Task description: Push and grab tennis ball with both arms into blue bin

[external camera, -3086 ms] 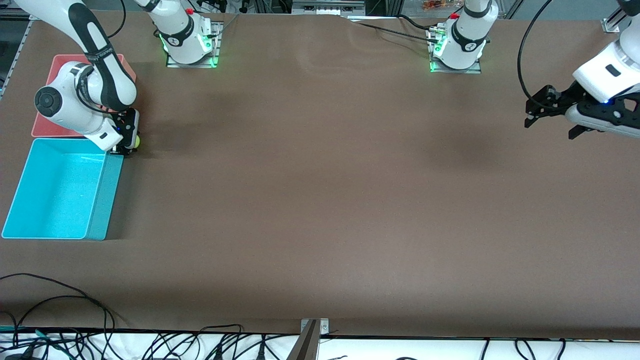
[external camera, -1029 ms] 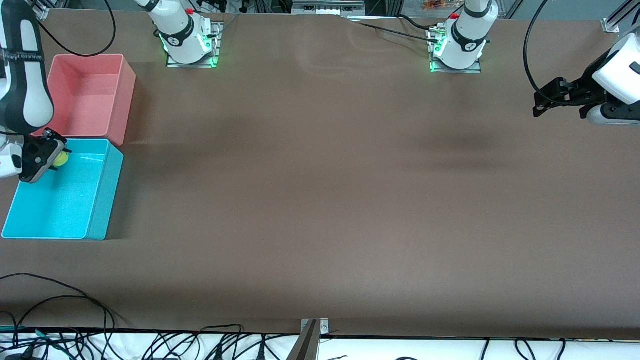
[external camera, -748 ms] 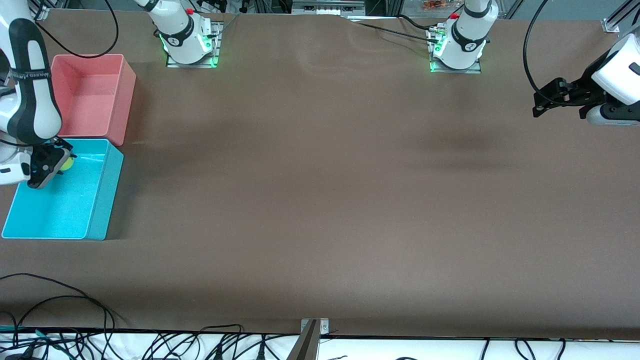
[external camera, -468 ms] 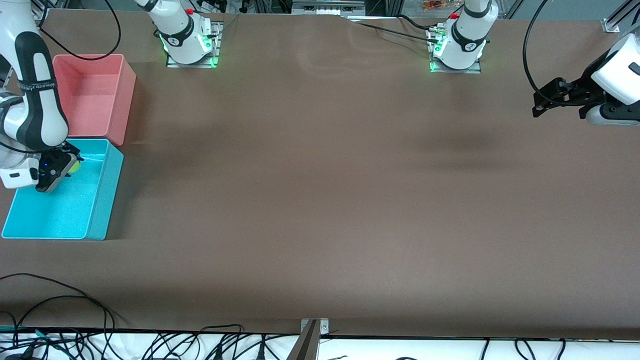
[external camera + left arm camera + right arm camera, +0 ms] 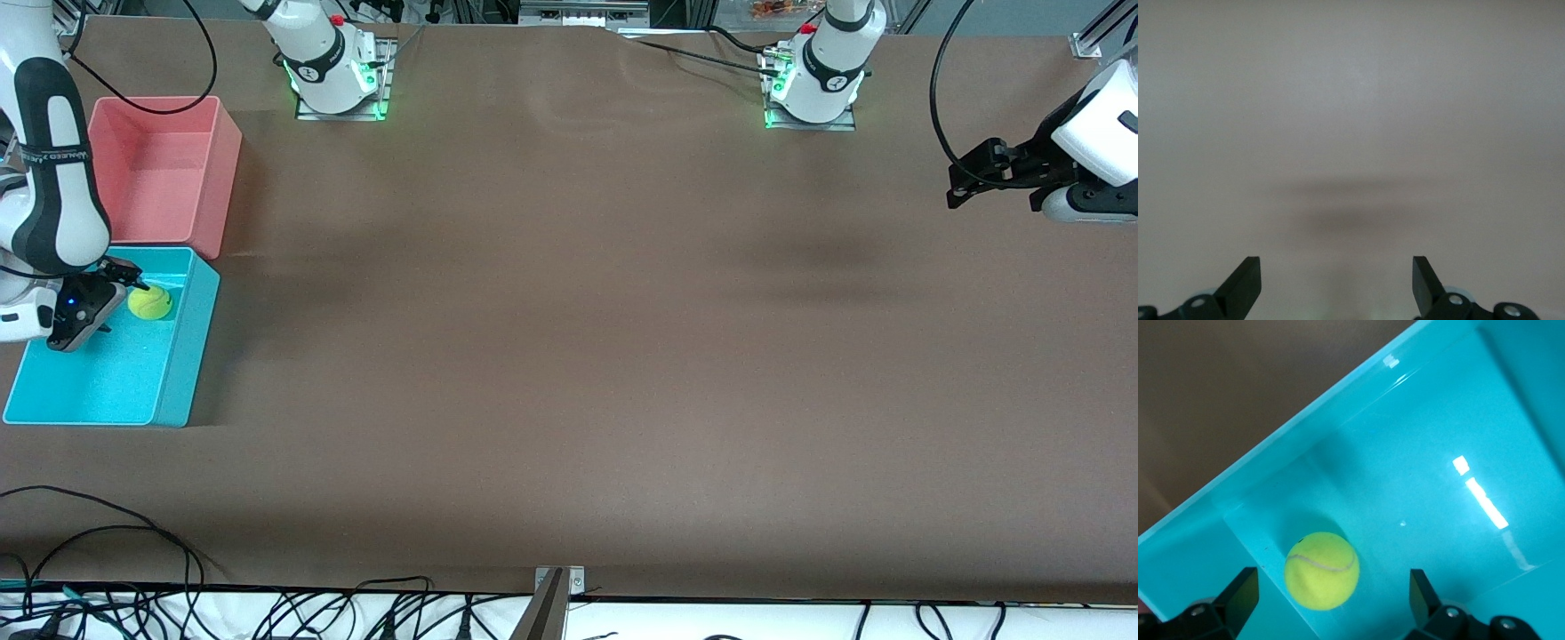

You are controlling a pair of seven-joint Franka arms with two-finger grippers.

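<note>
Both jaws gape empty: right gripper point(image 5: 105, 298) above the blue bin point(image 5: 182, 356) holding the tennis ball point(image 5: 149, 302), left gripper point(image 5: 965, 182) waiting.

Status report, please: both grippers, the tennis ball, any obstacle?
Right gripper open over blue bin. Tennis ball free inside bin. Left gripper open, waiting over bare table. No obstacle.

Even overhead light falls on the matte brown table point(image 5: 569, 356), leaving soft, smeared shadows (one under the raised left arm). Green lamps glow at both arm bases. White glare streaks cross the glossy floor of the cyan-blue plastic bin point(image 5: 1485, 500). The left wrist view is hazy, pale and featureless.
</note>
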